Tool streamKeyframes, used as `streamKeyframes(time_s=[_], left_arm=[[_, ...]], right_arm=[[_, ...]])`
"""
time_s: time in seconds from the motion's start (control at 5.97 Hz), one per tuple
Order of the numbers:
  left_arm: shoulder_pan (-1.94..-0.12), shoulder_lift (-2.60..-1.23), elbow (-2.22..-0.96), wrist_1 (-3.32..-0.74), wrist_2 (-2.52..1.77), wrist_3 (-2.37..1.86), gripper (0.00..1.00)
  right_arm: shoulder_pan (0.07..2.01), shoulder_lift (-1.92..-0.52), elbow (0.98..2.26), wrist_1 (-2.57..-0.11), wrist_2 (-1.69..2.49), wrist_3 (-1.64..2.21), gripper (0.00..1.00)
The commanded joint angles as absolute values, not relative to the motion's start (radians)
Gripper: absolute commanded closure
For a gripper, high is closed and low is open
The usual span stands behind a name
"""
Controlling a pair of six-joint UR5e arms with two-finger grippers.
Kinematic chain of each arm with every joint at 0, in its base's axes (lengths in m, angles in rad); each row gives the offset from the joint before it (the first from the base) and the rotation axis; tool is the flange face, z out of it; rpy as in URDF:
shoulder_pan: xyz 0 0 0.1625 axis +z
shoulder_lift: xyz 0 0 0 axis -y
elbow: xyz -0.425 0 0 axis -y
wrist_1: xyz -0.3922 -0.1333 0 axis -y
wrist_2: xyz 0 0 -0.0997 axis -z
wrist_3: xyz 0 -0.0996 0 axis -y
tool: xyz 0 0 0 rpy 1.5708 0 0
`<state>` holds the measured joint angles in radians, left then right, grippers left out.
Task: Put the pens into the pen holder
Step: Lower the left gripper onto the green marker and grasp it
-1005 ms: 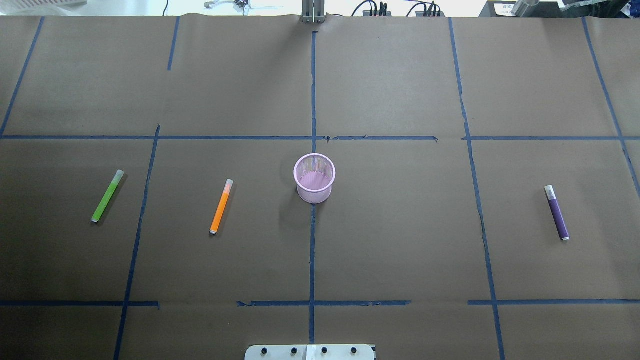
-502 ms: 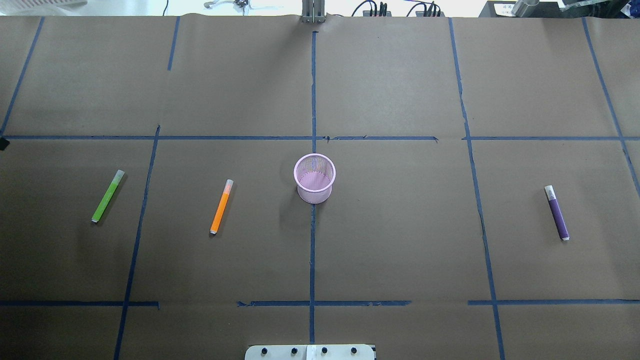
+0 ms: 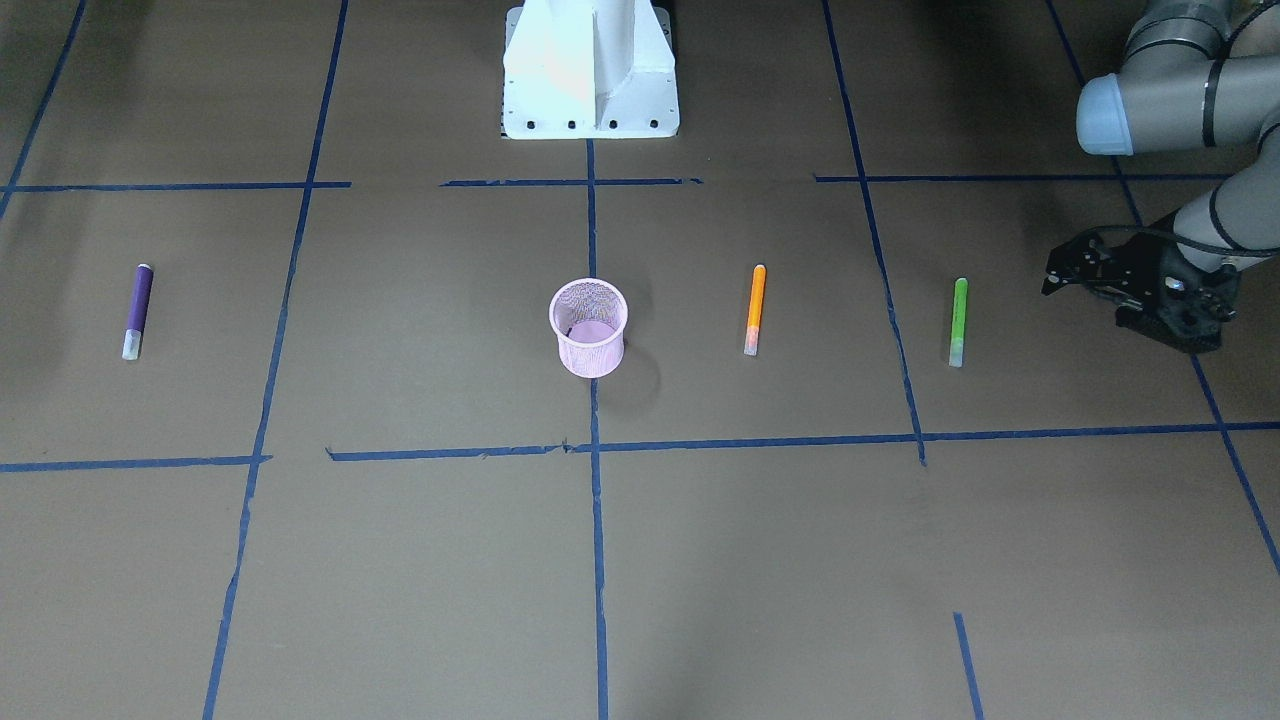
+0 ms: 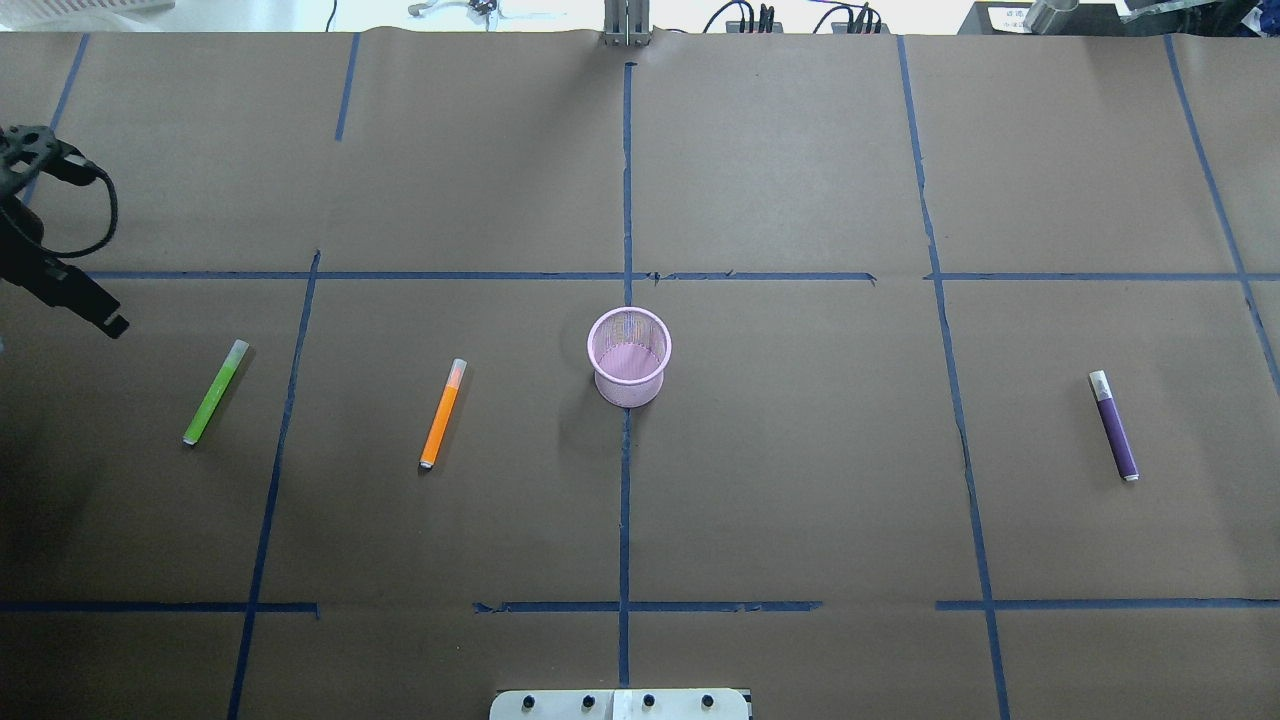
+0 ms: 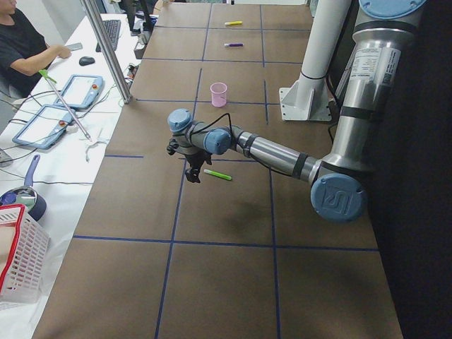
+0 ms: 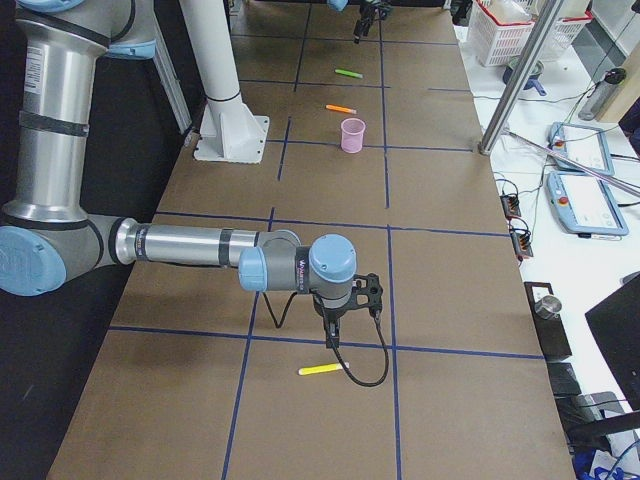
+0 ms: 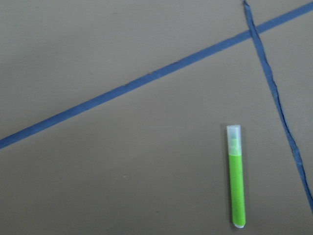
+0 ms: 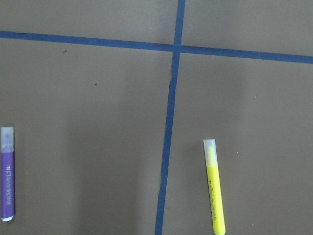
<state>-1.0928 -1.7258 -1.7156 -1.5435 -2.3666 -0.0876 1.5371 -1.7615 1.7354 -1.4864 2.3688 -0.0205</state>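
The pink mesh pen holder [image 4: 628,385] stands upright at the table's middle and holds no pens. The green pen [image 4: 215,392] and the orange pen [image 4: 442,414] lie to its left, and the purple pen [image 4: 1113,425] lies far to its right. My left gripper [image 3: 1058,272] hangs over the table's left edge, just outside the green pen, and looks open and empty. The green pen [image 7: 236,181] shows in the left wrist view. My right gripper [image 6: 333,340] hovers beside a yellow pen [image 6: 320,369]; I cannot tell whether it is open or shut.
The yellow pen [image 8: 214,188] lies beyond the purple pen [image 8: 7,174] at the table's far right end, outside the overhead view. Blue tape lines cross the brown table. The robot's white base [image 3: 590,70] is at the near middle edge.
My left arm has come into the overhead view at the left edge, toward the green pen. The pens and the holder have not moved.
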Motion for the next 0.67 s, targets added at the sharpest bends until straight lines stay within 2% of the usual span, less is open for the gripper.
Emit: streamKeyframes(time_s=[0.0,0.33,0.5], left_arm=[[-0.976,-1.78,-1.71,-1.561,-2.268,-0.187,0.0],[-0.893,-1.822,-1.692,-1.549,-2.177,-0.198,0.0],[-0.888,-1.827,-1.665,-1.549,-2.16,-0.199,0.04]], right_arm=[[1.537,-1.761,1.73,-1.486,2.368,-0.025,0.0],[1.537,-1.761,1.73,-1.486,2.368,-0.023,0.0],[1.537,-1.761,1.73,-1.486,2.368,-0.025,0.0]])
